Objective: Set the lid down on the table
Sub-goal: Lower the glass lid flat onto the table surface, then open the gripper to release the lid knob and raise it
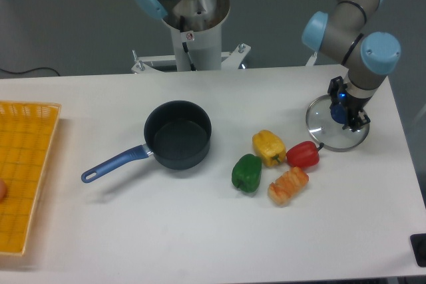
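Glass lid [326, 130] laid flat on the white worktop [200, 231], near its right edge.

The end effector [345, 112] is seen directly over the centre of the lid; whether it is clenched or released cannot be told. The red pepper [303, 154] is touching the lid rim, and the uncovered saucepan [177, 135] is placed well apart, to the left.

A single fixed camera looks down from the front at a steep angle across the table [200, 244], facing the arm's pedestal base [194, 31] at the far edge. It stands far enough back to take in nearly the whole tabletop (the yellow tray [23, 177] is cut by the left border). No second view exists to overlap with.
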Controlling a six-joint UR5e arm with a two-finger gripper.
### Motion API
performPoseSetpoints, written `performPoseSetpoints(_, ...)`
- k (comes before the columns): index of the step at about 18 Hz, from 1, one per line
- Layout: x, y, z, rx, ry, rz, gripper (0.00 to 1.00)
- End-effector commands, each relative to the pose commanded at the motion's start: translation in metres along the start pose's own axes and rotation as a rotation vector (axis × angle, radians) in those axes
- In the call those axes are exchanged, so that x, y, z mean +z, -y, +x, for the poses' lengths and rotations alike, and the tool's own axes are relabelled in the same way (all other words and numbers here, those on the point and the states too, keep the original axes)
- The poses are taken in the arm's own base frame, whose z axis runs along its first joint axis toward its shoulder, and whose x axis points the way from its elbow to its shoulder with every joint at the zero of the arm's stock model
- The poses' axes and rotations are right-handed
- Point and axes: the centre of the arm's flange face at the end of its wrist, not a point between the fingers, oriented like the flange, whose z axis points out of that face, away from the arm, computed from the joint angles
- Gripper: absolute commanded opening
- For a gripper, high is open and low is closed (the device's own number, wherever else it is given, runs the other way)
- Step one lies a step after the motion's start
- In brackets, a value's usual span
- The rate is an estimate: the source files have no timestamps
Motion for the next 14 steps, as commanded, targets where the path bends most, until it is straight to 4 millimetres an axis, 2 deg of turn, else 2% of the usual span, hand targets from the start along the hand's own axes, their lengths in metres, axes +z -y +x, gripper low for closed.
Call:
performPoseSetpoints(8, 0.0008, -0.0001, -0.0002, 0.000, 0.000, 0.000, 0.61)
performPoseSetpoints(9, 0.0017, -0.0001, -0.0003, 0.000, -0.001, 0.001, 0.64)
performPoseSetpoints(11, 0.0011, -0.0004, -0.0008, 0.002, 0.000, 0.000, 0.81)
performPoseSetpoints(14, 0.0012, -0.0003, -0.0006, 0.002, -0.001, 0.001, 0.99)
